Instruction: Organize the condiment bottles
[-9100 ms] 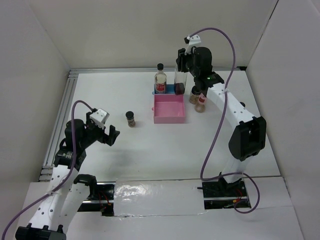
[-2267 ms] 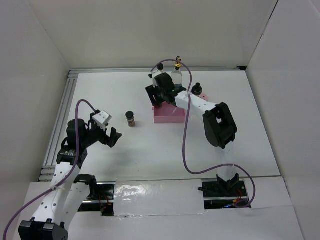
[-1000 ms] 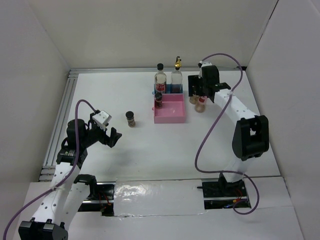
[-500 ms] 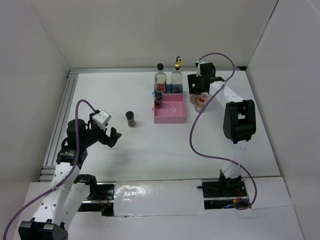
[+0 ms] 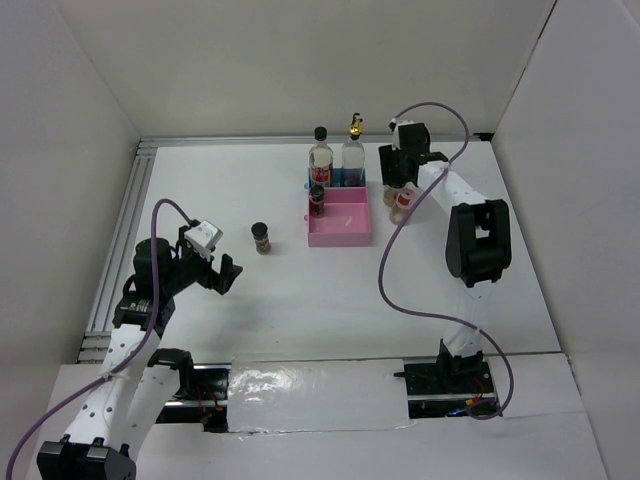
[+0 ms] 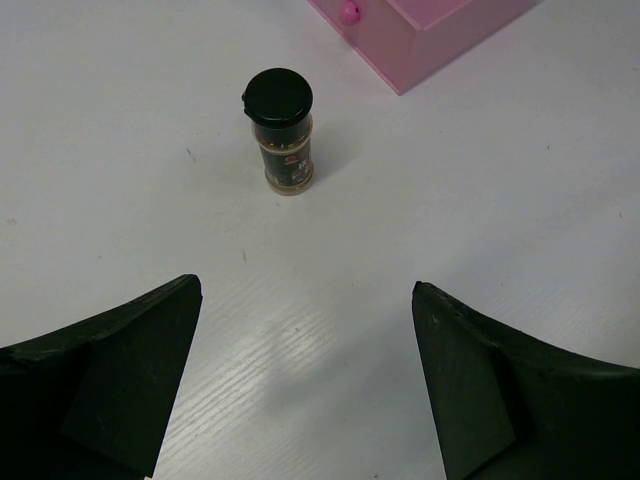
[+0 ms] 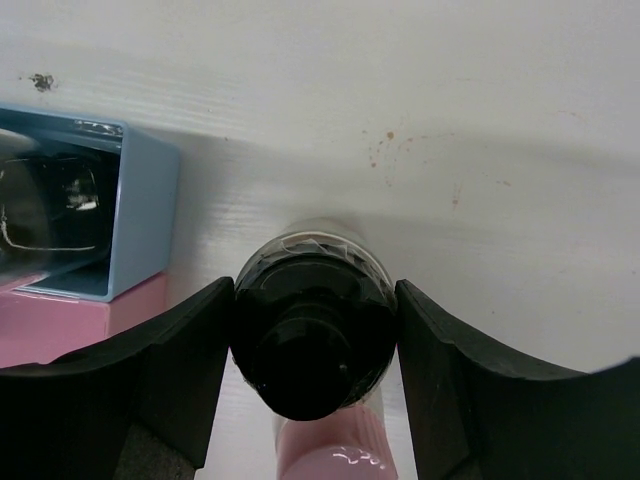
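Your right claw (image 7: 315, 300) is clamped on a black-capped jar (image 7: 313, 345). A finger presses on each side of it. Just next to that jar, on the near side, stands a pink-lidded jar (image 5: 402, 203). Both jars stand on the white table (image 5: 480, 310), just to the right of the trays.

The blue tray (image 7: 145, 215) is at the back, with the pink tray (image 5: 340, 232) touching its front. A red-labelled bottle (image 5: 321, 158) and a gold-spouted bottle (image 5: 353, 150) stand upright in the blue tray. A small dark jar (image 5: 317, 200) stands in the far left corner of the pink tray.

Your left claw (image 6: 310, 400) is wide open and holds nothing. It hangs over the table. In front of it, a spice jar (image 6: 281, 140) with a black cap stands alone, to the left of the pink tray.
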{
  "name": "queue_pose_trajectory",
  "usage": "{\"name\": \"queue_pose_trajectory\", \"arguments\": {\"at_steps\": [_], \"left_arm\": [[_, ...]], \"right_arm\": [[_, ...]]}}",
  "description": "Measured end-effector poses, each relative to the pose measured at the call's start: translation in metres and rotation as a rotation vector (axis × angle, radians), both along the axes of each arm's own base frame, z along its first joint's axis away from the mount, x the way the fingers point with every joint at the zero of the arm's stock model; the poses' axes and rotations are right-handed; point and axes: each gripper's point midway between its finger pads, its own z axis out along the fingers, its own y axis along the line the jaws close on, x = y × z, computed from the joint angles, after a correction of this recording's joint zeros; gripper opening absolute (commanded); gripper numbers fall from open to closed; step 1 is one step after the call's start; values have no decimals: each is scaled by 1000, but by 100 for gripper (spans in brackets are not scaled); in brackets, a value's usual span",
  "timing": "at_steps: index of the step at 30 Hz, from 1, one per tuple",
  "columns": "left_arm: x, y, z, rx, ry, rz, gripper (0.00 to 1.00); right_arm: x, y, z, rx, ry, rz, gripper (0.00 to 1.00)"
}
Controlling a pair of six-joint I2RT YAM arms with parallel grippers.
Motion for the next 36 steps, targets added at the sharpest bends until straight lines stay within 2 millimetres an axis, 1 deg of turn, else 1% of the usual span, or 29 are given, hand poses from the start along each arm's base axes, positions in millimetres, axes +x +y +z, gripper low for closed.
{"name": "queue_pose_trajectory", "arguments": {"at_steps": [1,2,4,6,8,9,10,11,13,15,16,17,19,22,24,25,26,28,31,34,36], "left_arm": [[0,0,0,0,0,0,99],[0,0,0,0,0,0,99],[0,0,0,0,0,0,99],[0,0,0,0,-1,0,99],[0,0,0,0,-2,0,99],[0,0,0,0,-2,0,99],[0,0,0,-1,-2,0,99],[0,0,0,-1,-2,0,99],[0,0,0,-1,-1,0,99],[0,0,0,-1,-1,-1,99],[0,0,0,-1,-1,-1,99],[0,0,0,-1,-1,-1,99],[0,0,0,-1,-1,-1,99],[0,-1,1,-4,-2,-8,99],[-1,-2,1,-7,-2,-13,99],[-1,-3,1,-8,-1,-15,99],[-1,-3,1,-9,-1,-18,99],[-1,-3,1,-10,-2,-19,99],[-1,-3,1,-10,-3,-19,99],[-2,-3,2,-10,-7,-19,99],[-2,-3,4,-11,-12,-19,99]], "right_arm": [[0,-2,2,-6,-3,-8,1],[-1,-2,6,-6,-10,-10,1],[-2,-5,22,-10,-42,-22,0],[-5,-7,49,-14,-95,-35,0],[-12,-7,81,-18,-160,-43,0],[-17,-5,100,-20,-198,-43,0],[-23,-2,117,-19,-232,-40,0],[-30,4,136,-14,-271,-30,0],[-42,16,168,-2,-334,1,0],[-56,32,189,5,-373,54,0],[-62,40,194,6,-378,80,0],[-69,48,195,7,-377,107,0],[-84,67,183,11,-346,176,0],[-105,97,148,26,-263,280,0],[-117,111,124,32,-204,330,0],[-123,120,114,39,-178,354,0],[-126,125,109,43,-166,367,0],[-124,132,104,53,-160,377,0],[-115,136,95,55,-152,368,0],[-106,140,74,48,-119,362,0],[-103,140,59,41,-88,356,0]]}}
